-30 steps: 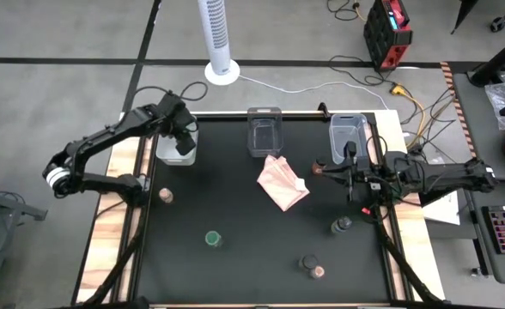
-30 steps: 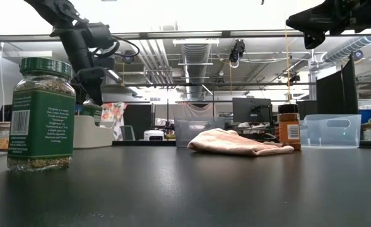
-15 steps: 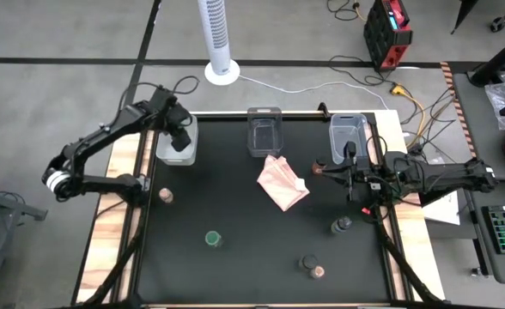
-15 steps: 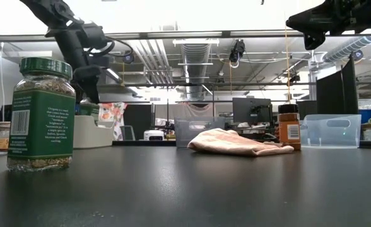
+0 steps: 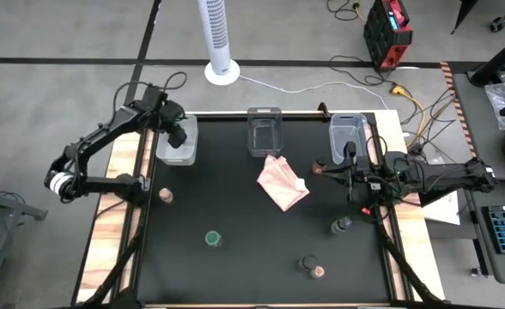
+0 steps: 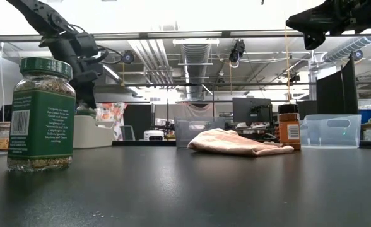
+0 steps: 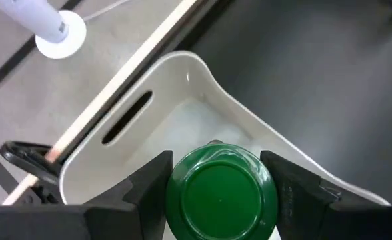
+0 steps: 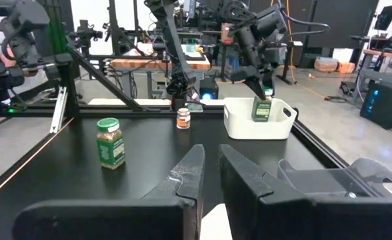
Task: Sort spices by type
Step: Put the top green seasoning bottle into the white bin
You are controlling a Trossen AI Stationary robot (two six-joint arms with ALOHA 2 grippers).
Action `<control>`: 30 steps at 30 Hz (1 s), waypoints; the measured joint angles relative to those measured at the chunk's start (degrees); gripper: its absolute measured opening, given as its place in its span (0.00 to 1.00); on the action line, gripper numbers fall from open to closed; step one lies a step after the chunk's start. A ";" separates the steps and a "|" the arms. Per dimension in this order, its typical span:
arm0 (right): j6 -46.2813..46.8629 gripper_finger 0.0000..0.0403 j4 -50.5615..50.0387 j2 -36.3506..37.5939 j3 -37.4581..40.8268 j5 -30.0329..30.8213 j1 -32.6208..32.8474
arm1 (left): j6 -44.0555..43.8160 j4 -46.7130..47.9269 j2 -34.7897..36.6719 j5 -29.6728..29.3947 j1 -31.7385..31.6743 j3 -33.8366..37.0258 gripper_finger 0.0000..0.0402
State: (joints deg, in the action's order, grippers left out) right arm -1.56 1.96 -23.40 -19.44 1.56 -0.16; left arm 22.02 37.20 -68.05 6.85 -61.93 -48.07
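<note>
Green and orange jar (image 6: 41,113) labels visible, text illegible.

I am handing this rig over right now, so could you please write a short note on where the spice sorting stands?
Left end effector: shut on a green jar, held over the white bin at the table's far left corner.
Right end effector: almost shut, idle near the right bin.
On the table: second green jar, tan-lidded jar at the left edge, orange-labelled jar by the cloth, dark jar, and a dark and tan pair near the front.
Done: nothing seen lying in a bin yet.
Left: release the held jar, then sort the other six.
</note>
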 joint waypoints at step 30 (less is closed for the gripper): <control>-0.03 0.10 -0.41 0.00 0.09 0.02 0.00 | -0.90 -5.40 -7.89 -0.32 0.04 0.22 0.47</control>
State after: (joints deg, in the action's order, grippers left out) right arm -1.59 1.54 -23.40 -19.35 1.58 -0.16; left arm 21.12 31.79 -75.94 6.53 -61.89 -47.85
